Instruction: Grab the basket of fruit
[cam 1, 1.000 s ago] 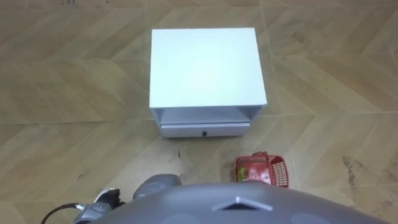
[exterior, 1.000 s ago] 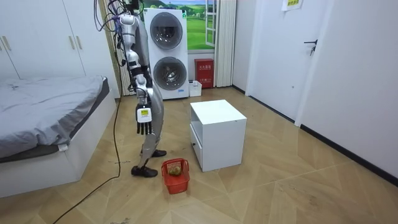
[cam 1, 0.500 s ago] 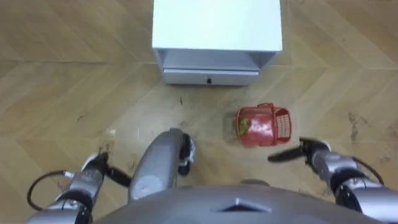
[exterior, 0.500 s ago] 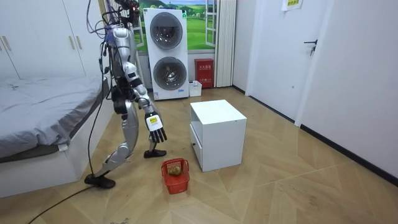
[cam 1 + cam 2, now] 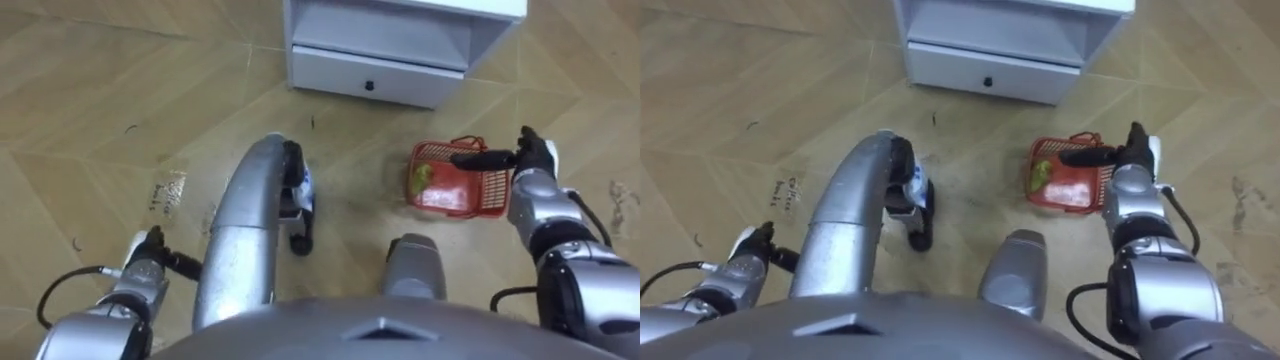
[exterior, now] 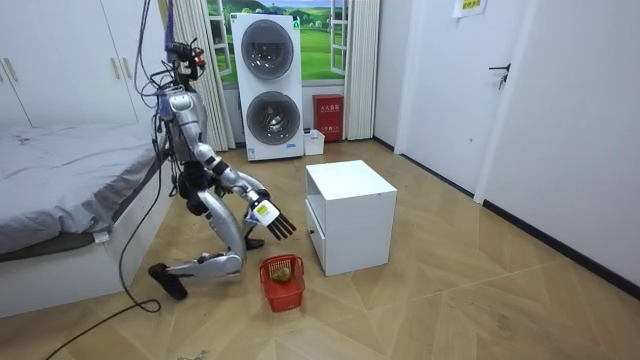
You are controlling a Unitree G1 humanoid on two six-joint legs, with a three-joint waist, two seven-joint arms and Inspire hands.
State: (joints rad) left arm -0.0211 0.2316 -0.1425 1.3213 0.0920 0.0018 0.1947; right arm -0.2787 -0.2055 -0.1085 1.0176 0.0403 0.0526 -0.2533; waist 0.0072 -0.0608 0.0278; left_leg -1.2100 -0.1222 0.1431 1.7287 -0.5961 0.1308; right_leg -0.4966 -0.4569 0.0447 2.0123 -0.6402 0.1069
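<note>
The red plastic fruit basket (image 5: 455, 185) (image 5: 1065, 185) (image 6: 282, 282) stands on the wood floor in front of the white cabinet, to the right of my raised knee. A green-yellow fruit (image 5: 420, 178) lies in its left end. My right hand (image 5: 525, 158) (image 5: 1127, 155) hovers at the basket's right rim, open, its straight fingers (image 5: 478, 157) reaching left across the top and holding nothing. In the room view that right hand (image 6: 272, 218) hangs just above the basket. My left hand (image 5: 152, 250) (image 5: 752, 245) is low at the lower left, away from the basket.
The white cabinet (image 5: 400, 40) (image 6: 350, 215) with a drawer (image 5: 375, 78) stands just beyond the basket. I kneel on one knee between a bed (image 6: 70, 190) and the cabinet. Stacked washing machines (image 6: 268, 90) stand behind. Bare floor lies right of the basket.
I have dropped from standing into a kneel and the eye views have tilted down. My right hand has moved forward from beside the basket to over its rim.
</note>
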